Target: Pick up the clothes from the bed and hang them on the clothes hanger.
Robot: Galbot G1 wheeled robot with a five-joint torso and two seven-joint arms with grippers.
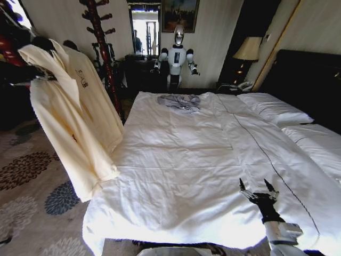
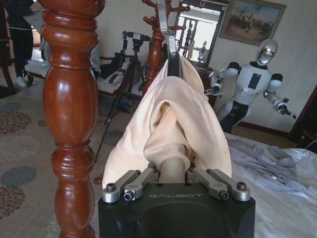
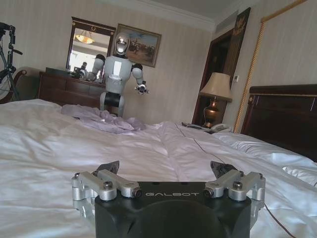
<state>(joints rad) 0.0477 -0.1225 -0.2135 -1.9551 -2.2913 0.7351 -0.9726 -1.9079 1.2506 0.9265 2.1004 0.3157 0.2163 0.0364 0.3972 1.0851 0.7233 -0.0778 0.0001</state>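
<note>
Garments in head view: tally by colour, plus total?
Cream-yellow: 1, the clothes, hanging off the bed at the left hand, beside the wooden coat stand.
Grey: 1, the small garment lying on the bed near its far edge.
Total: 2

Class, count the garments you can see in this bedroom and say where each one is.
2. The cream shirt hangs left of the bed, held by the left gripper; a grey garment lies on the bed's far edge.

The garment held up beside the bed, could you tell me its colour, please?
Pale cream-yellow clothes, clearest in the head view.
</note>
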